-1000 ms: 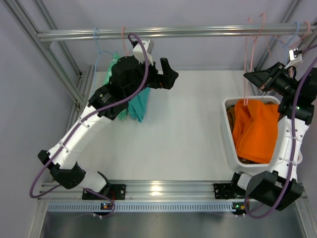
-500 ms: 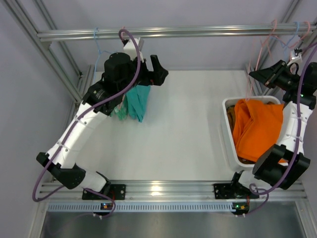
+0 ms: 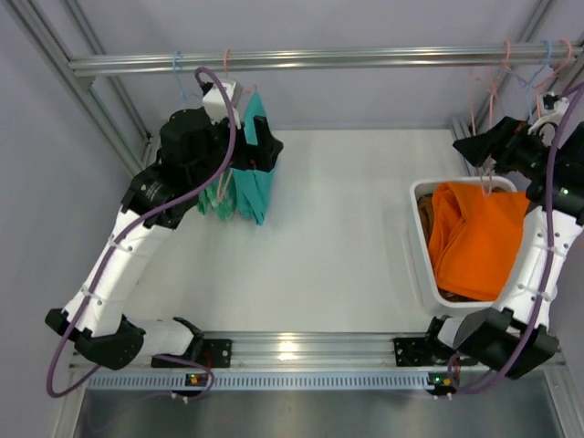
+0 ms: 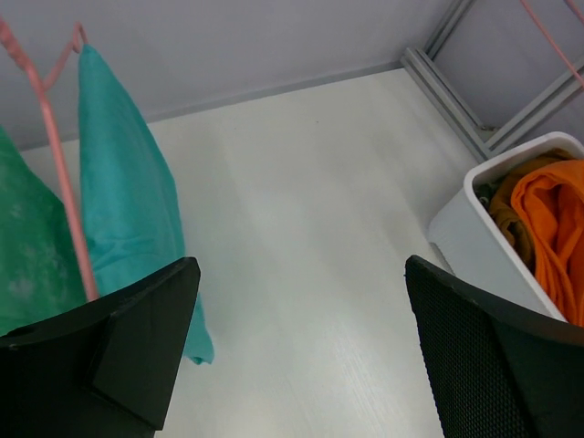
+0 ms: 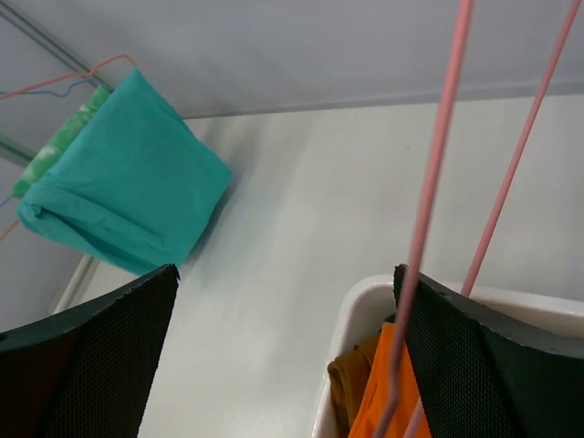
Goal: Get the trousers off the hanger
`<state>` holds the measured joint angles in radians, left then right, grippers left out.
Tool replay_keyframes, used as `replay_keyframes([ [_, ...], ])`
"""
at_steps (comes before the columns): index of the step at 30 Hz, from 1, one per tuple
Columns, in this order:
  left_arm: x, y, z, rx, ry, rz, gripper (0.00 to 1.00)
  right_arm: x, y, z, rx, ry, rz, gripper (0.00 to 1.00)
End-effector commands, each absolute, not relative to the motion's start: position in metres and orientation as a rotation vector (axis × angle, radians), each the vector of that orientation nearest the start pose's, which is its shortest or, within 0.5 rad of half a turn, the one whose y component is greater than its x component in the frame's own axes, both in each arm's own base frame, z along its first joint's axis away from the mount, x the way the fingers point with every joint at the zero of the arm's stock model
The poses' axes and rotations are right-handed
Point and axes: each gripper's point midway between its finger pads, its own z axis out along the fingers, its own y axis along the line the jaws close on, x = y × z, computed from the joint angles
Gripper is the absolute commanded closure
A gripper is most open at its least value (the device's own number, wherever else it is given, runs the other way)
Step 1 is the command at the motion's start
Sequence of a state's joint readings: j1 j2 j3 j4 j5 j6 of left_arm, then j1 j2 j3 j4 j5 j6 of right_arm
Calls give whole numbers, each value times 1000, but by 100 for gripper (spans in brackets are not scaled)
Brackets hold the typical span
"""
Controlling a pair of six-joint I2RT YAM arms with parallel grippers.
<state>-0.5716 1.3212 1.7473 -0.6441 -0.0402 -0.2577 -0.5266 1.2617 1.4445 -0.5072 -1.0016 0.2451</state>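
Teal trousers (image 3: 256,179) hang folded over a pink hanger (image 4: 57,155) on the rail's left part, with green trousers (image 3: 216,203) just behind them. My left gripper (image 3: 258,146) is open beside the teal trousers (image 4: 119,201); the cloth lies left of the gap, not between the fingers (image 4: 109,356). My right gripper (image 3: 476,149) is open above the white bin (image 3: 418,265), which holds orange trousers (image 3: 470,239) and brown trousers (image 5: 351,374). An empty pink hanger (image 5: 438,182) dangles in front of the right finger (image 5: 484,365), not gripped.
A metal rail (image 3: 319,60) spans the back. Pink and blue empty hangers (image 3: 511,73) bunch at its right end. Frame posts (image 3: 100,100) slant down at the far left. The bin (image 4: 474,228) stands at the table's right side.
My right gripper has opened and let go of the empty pink hanger, which swung right. My left arm moved left, bringing its open gripper alongside the teal trousers.
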Motion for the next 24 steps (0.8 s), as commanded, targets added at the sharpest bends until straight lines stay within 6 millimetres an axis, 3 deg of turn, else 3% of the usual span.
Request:
replay_keyframes([
  [1, 310, -184, 446, 301, 1728, -432, 1, 303, -20, 426, -109, 1701, 433, 0],
  [5, 309, -150, 450, 277, 1688, -326, 1, 281, -21, 439, -193, 1659, 252, 1],
  [7, 311, -119, 452, 220, 1675, -250, 1, 270, -14, 449, -215, 1620, 229, 1],
  [9, 308, -87, 457, 140, 1655, -184, 1, 266, -7, 453, -211, 1606, 243, 1],
  [11, 304, -70, 454, 102, 1650, -144, 1, 265, 7, 455, -235, 1599, 262, 0],
  [12, 297, -54, 459, 67, 1629, -114, 1, 268, 4, 455, -209, 1604, 224, 0],
  [13, 294, -48, 456, 55, 1630, -97, 1, 270, 23, 453, -259, 1608, 265, 1],
  [15, 284, -31, 459, 8, 1612, -49, 1, 277, 31, 451, -256, 1609, 229, 1],
  [16, 282, -27, 456, 3, 1615, -33, 1, 276, 53, 450, -311, 1602, 281, 0],
  [24, 266, 3, 460, -83, 1579, 55, 1, 280, 71, 452, -362, 1582, 343, 1],
])
